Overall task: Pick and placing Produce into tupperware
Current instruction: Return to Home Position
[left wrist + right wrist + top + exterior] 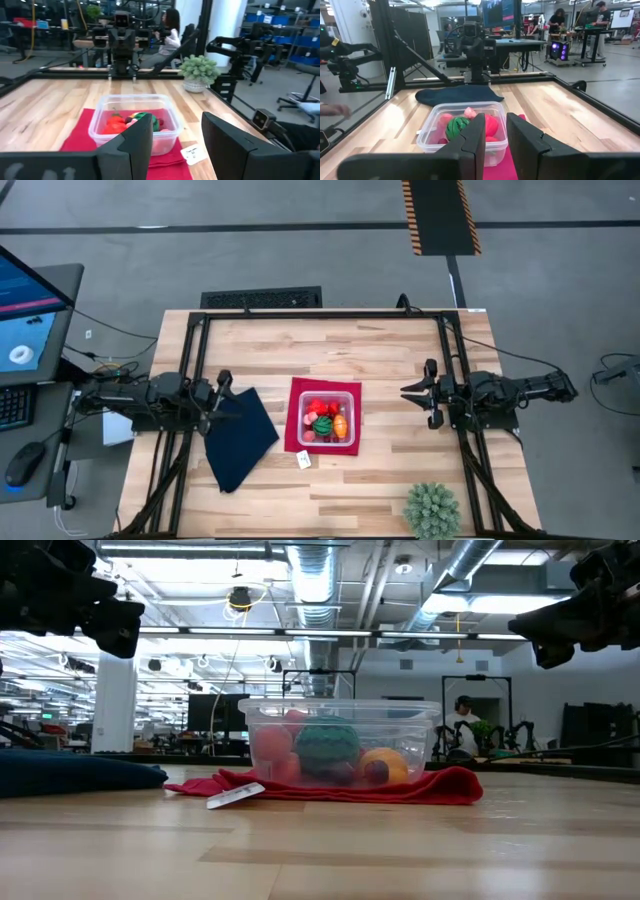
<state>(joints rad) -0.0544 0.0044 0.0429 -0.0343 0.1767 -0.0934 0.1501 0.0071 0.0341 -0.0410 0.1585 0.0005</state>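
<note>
The clear tupperware (328, 418) stands on a flat red mat (297, 420) in the middle of the table. The produce (325, 420) lies inside it: red pieces, a green striped ball (457, 128), an orange one (383, 766) and a pink one (470, 112). My left gripper (176, 125) hovers open at the table's left, pointing level at the tupperware. My right gripper (495, 123) hovers at the table's right, facing the tupperware, its fingers a narrow gap apart with nothing between them. Both stay well off the tupperware.
A dark navy cloth (240, 438) lies left of the mat, under my left gripper (226, 396). A white tag (304, 460) lies at the mat's near corner. A spiky green plant ball (432, 510) sits near the table's near right corner. A black frame (320, 313) borders the table.
</note>
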